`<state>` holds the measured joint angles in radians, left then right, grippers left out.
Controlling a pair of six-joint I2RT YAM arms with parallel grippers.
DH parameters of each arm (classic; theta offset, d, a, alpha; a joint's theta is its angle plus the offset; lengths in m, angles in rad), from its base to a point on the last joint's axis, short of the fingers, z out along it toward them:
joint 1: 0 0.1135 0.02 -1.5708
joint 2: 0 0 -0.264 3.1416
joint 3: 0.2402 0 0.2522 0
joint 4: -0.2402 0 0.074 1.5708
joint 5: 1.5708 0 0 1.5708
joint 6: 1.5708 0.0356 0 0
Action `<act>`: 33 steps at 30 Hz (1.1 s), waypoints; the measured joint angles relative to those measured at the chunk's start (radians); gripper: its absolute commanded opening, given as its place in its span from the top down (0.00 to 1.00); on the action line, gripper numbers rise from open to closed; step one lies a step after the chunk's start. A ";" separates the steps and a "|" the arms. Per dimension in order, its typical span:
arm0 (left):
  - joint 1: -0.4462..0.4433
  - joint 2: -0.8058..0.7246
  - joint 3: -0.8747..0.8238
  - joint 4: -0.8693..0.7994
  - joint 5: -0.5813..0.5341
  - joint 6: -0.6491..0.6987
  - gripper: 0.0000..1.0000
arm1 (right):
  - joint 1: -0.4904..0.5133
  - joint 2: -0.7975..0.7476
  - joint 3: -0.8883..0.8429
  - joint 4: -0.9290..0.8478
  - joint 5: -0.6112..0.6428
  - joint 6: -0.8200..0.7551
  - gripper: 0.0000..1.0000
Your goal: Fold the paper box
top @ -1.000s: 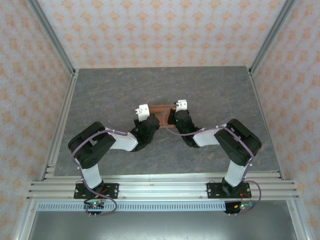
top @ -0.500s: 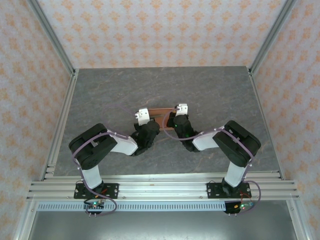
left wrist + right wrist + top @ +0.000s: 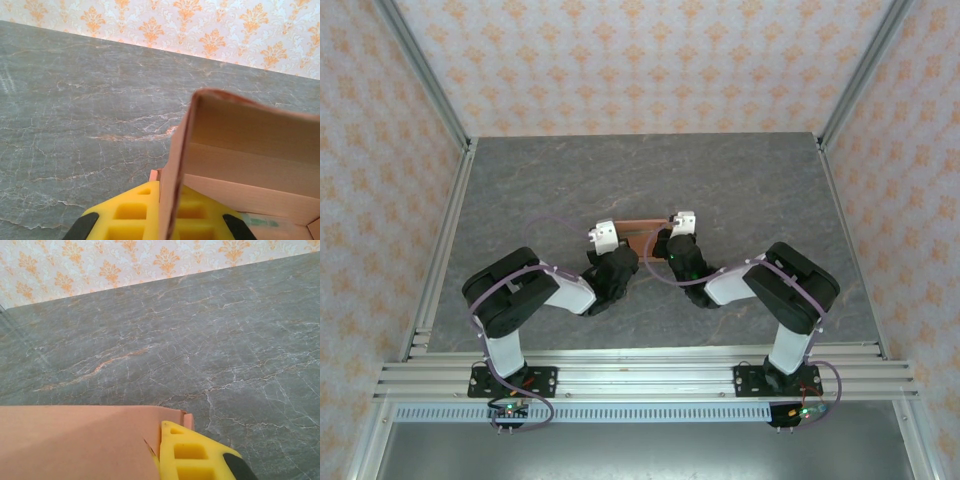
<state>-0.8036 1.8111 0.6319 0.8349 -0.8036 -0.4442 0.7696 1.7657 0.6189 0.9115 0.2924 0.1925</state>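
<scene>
The paper box (image 3: pixel 637 230) is a salmon-orange card piece at the middle of the table, held between the two arms. My left gripper (image 3: pixel 611 250) is shut on its left end. In the left wrist view a raised card wall (image 3: pixel 240 145) stands up between the yellow fingers (image 3: pixel 131 215), pinched edge-on by the left gripper (image 3: pixel 170 217). My right gripper (image 3: pixel 672 238) is shut on the right end. In the right wrist view the card (image 3: pixel 75 440) runs left from the yellow finger (image 3: pixel 192 457), which presses on its corner at the right gripper (image 3: pixel 159 460).
The grey marble tabletop (image 3: pixel 750 190) lies open behind and beside the box. Patterned walls (image 3: pixel 640 60) and aluminium posts (image 3: pixel 425 75) close off the back and sides. A metal rail (image 3: pixel 640 375) runs along the near edge by the arm bases.
Both grippers have drawn back a little toward the near edge, carrying the box with them. The grip on each end is unchanged.
</scene>
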 measured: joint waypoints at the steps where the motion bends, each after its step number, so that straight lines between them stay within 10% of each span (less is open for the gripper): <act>1: -0.002 0.003 0.000 0.003 -0.005 0.000 0.98 | 0.001 0.000 -0.002 0.002 0.003 0.003 0.95; 33: -0.015 0.015 -0.026 0.047 -0.029 -0.003 0.98 | 0.055 0.049 -0.029 0.093 0.108 0.085 0.94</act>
<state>-0.8185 1.8263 0.6056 0.8814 -0.8322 -0.4473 0.8242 1.8149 0.5896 1.0050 0.4000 0.2771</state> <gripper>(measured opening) 0.046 0.058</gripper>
